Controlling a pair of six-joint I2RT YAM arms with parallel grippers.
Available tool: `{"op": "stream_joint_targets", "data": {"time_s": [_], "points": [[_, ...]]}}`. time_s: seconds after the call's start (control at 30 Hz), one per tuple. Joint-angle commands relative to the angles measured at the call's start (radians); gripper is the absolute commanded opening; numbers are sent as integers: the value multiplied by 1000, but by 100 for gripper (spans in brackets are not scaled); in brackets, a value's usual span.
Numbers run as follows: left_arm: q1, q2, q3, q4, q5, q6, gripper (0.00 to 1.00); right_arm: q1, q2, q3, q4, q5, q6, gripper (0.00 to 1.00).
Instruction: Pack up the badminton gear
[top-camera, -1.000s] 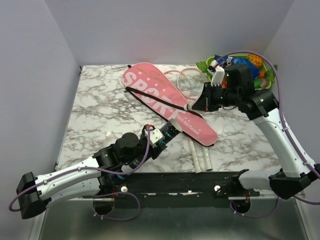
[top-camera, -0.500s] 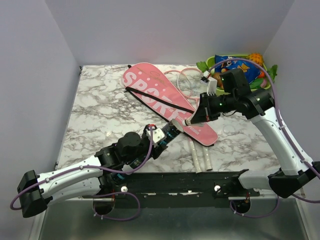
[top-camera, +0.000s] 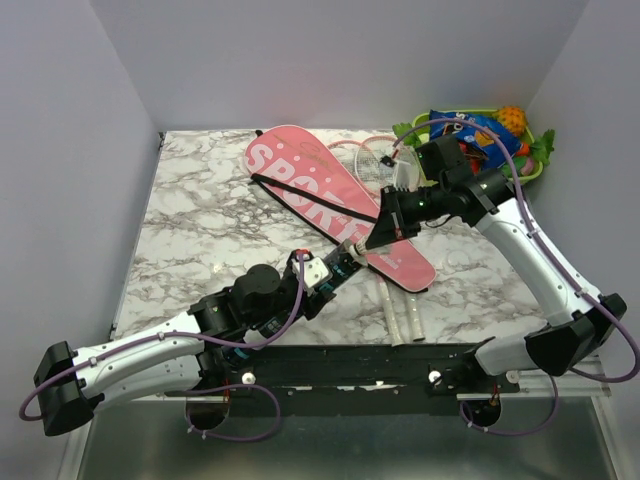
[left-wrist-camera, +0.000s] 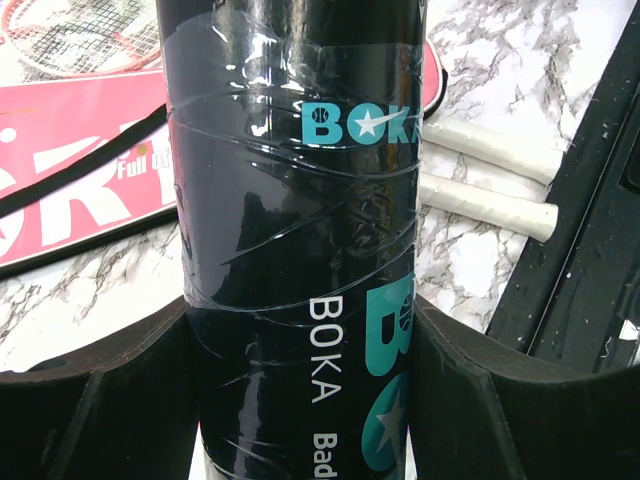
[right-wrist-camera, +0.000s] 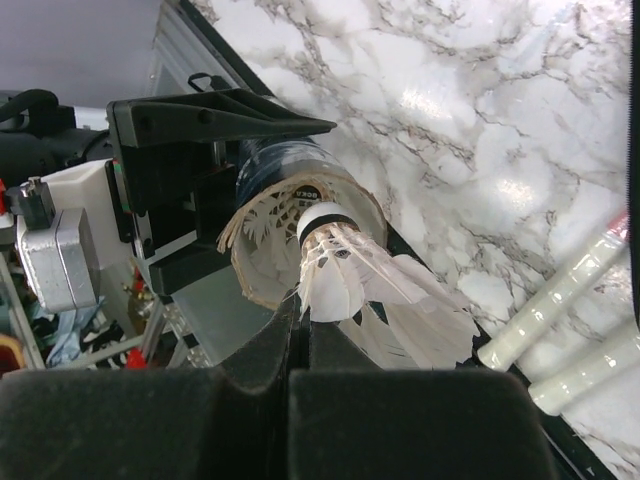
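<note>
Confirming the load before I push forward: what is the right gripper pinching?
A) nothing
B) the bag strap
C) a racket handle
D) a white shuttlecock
D: the right wrist view shows the right gripper shut on a white shuttlecock, at the open mouth of the dark tube that the left gripper holds.

Left arm and right arm match — white link shells, black joint housings, thin purple cable looped along each; black base rail underneath.
</note>
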Motion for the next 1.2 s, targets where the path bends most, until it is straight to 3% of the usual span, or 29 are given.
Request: {"op": "stream_joint_targets", "data": {"time_s": [0.0,0.37,0.73,0.8,0.83,0.93,1.17], "points": [[-8,-14,2,38,44,-12,0,27,38,-9,25,-92,5,1],[-12,-11,-5,60,38,-14,0,95,136,-35,41,-186,-8,1],[-13,9,13,101,24,-18,0,173,146,-225,340,-279,132,1],[-13,12,22,104,21,-21,0,173,150,-230,327,-267,128,9],[-13,14,24,104,21,-23,0,173,147,-226,316,-254,121,25],[-13,9,24,104,19,-25,0,173,130,-213,273,-194,98,40],[-15,-22,-12,89,15,-71,0,161,67,-178,225,-100,121,44]]}}
